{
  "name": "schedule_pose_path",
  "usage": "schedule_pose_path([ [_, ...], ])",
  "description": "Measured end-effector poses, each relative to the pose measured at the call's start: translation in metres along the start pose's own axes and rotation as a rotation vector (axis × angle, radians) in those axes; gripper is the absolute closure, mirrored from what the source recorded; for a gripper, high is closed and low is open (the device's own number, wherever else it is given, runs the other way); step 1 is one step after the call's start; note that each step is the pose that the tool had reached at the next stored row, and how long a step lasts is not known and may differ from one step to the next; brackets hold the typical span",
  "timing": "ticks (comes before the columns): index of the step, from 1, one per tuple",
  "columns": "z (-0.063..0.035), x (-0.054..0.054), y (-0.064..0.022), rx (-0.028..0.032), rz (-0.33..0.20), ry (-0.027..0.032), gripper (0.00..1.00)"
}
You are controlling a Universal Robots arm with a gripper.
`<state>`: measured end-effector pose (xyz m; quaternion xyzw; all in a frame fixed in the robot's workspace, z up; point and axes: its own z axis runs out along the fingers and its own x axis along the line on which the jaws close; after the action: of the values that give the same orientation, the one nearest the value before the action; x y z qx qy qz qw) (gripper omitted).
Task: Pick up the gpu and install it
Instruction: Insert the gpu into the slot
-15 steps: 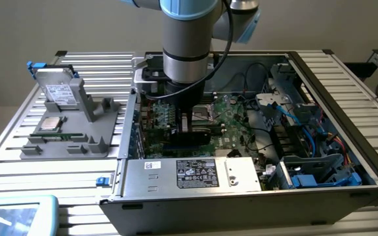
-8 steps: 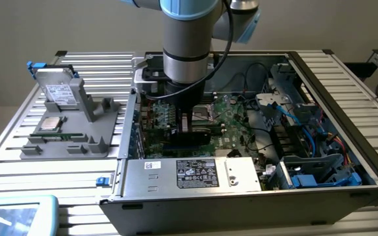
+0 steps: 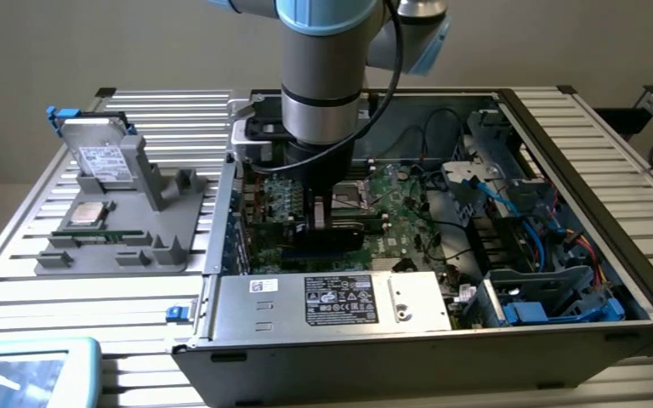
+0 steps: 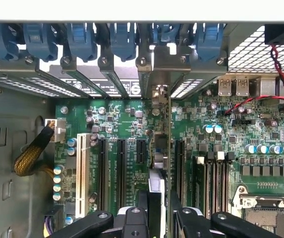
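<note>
So we've got the claw [image 4: 157,218] down inside the open PC case [image 3: 599,336], clamped on the gpu [image 4: 157,163], which we're holding edge-on and upright over the motherboard [image 4: 221,148]. In the wrist view the card runs straight away from the fingers [image 4: 132,218] toward the rear bracket openings, its silver bracket end sitting right at the slot covers [image 4: 107,64]. It looks lined up between the black expansion slots [image 4: 121,168], but we can't tell if the edge connector is already touching the slot or sits just above it. Our read: we're in the install step, pickup is done. Seating it will call for a straight, even push with no tilt, and the bracket has to slide cleanly into its gap. Over on the tabletop [image 3: 31,255] the parts holder [image 3: 122,242] has the hard drive [image 3: 105,157] on it.
</note>
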<state>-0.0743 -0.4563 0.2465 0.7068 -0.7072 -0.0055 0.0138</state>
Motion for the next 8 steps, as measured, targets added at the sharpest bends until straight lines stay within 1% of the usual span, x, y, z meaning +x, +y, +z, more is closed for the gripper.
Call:
schedule_pose_path([
  [8,0.0,0.0003,0.0,0.0001,-0.004,0.0001,0.73],
])
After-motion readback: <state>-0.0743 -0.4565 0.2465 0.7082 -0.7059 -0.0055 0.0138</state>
